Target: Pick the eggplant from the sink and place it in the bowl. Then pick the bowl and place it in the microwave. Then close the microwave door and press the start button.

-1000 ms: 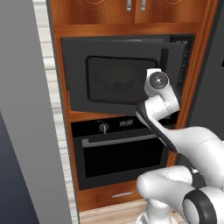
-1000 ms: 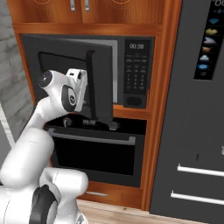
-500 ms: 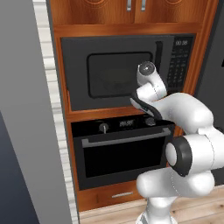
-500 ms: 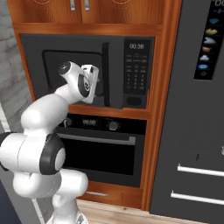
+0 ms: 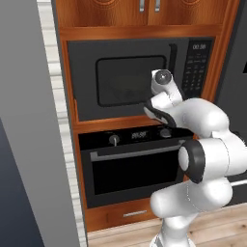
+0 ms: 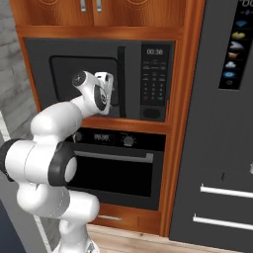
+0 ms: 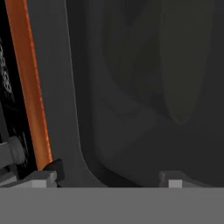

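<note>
Pincer (image 6: 107, 85), its tips spread apart and clamped on nothing, presses flat against the shut microwave door (image 5: 120, 82), so the keypad panel (image 6: 153, 81) with its start button lies toward three o'clock, just past the vertical black handle (image 6: 121, 79).
</note>
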Controlling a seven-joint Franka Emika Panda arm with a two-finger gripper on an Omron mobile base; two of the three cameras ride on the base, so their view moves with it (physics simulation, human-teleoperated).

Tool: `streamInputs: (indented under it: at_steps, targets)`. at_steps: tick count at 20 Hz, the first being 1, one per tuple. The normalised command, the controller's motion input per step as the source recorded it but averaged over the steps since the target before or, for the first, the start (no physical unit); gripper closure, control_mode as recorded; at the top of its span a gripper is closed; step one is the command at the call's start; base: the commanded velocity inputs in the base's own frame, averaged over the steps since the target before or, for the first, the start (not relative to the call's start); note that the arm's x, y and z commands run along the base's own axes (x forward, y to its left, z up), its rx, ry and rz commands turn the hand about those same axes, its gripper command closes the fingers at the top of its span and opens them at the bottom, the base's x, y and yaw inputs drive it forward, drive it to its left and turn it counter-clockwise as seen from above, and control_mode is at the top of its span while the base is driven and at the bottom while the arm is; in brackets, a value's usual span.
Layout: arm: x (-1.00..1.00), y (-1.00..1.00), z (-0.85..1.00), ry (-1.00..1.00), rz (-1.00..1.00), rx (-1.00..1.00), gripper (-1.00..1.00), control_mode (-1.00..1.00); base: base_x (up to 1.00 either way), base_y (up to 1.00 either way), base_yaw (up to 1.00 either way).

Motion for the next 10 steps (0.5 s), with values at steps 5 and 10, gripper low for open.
streamInputs:
  at_steps: [5, 10]
  targets:
    - [-0.65, 0.09, 0.18, -0.05, 0.03, -0.03, -1.00, -1.00, 0.00, 0.00, 0.00]
    - [-1.00, -0.27, 0.45, 0.01, 0.16, 0.11, -1.00, -1.00, 0.00, 0.00, 0.00]
